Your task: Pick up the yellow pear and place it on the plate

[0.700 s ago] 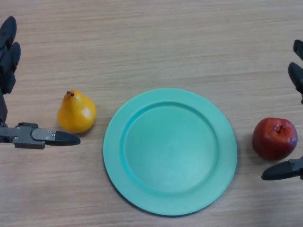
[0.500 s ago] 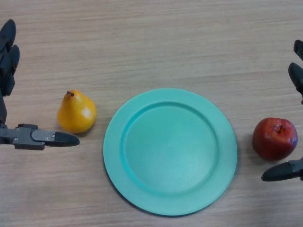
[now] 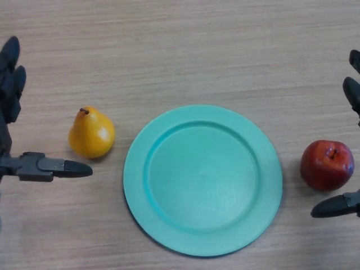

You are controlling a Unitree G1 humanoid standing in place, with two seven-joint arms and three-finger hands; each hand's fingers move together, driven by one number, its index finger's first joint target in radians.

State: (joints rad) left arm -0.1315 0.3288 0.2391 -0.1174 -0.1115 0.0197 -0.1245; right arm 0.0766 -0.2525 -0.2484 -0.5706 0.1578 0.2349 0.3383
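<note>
A yellow pear (image 3: 91,134) with a dark stem stands upright on the wooden table, just left of the teal plate (image 3: 202,179). The plate lies in the middle of the view with nothing on it. My left hand (image 3: 10,95) is open at the left edge. Its fingers (image 3: 11,73) point up the view left of the pear, and its thumb (image 3: 53,167) reaches out just below the pear without touching it. My right hand (image 3: 353,95) is open at the right edge, with its thumb (image 3: 335,206) below a red apple.
A red apple (image 3: 327,165) sits on the table right of the plate, between my right hand's fingers and thumb, apart from both. Bare wooden table (image 3: 180,50) stretches across the far side.
My left hand has drawn back slightly to the left and lower, so its thumb tip sits a little further from the pear. The pear, plate, apple and right hand have not moved.
</note>
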